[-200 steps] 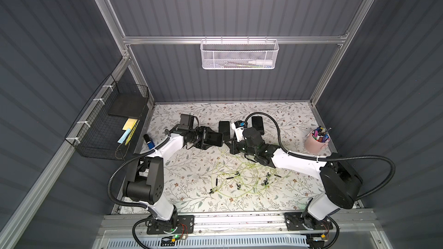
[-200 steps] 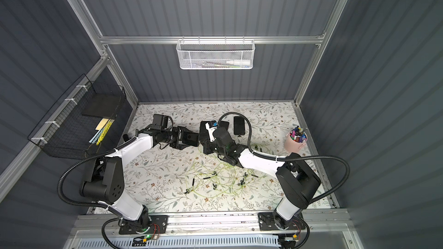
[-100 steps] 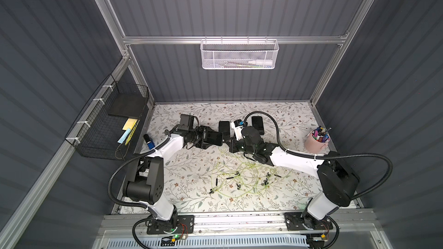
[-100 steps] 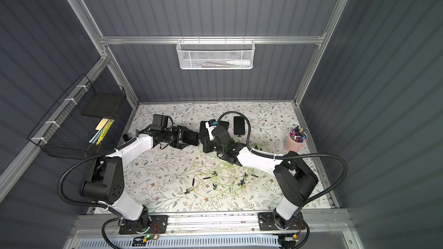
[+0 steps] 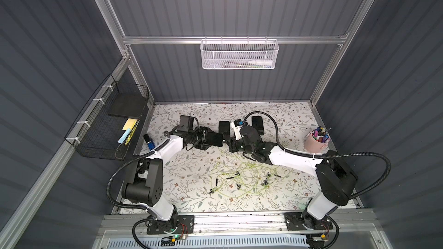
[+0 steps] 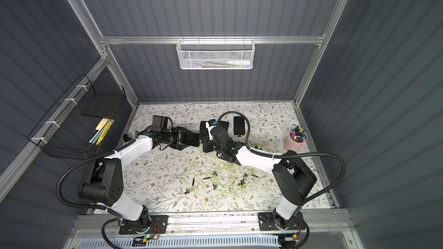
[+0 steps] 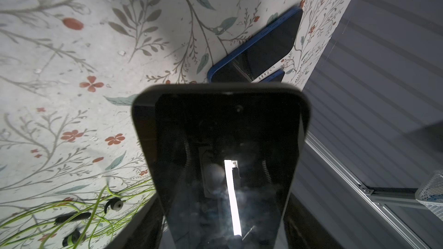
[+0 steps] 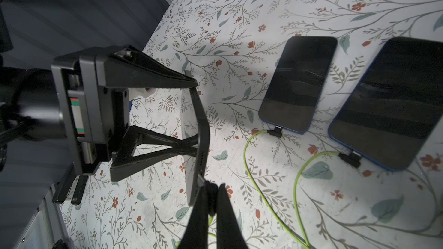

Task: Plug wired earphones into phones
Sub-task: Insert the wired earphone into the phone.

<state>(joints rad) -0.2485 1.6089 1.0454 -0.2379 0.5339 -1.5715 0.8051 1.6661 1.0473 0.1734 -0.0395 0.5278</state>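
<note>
The phone (image 8: 202, 144) hangs above mid-table, clamped in the left gripper (image 8: 196, 116) so its port faces the right gripper (image 8: 211, 189), pinched tight on a plug (image 8: 202, 178) (two far phones (image 8: 299, 85) already wired).

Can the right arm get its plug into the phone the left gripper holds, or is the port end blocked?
Likely yes. The right gripper, shut on the plug, sits right at the held phone's bottom edge; the left gripper clamps its long sides farther back, leaving that end free.
</note>
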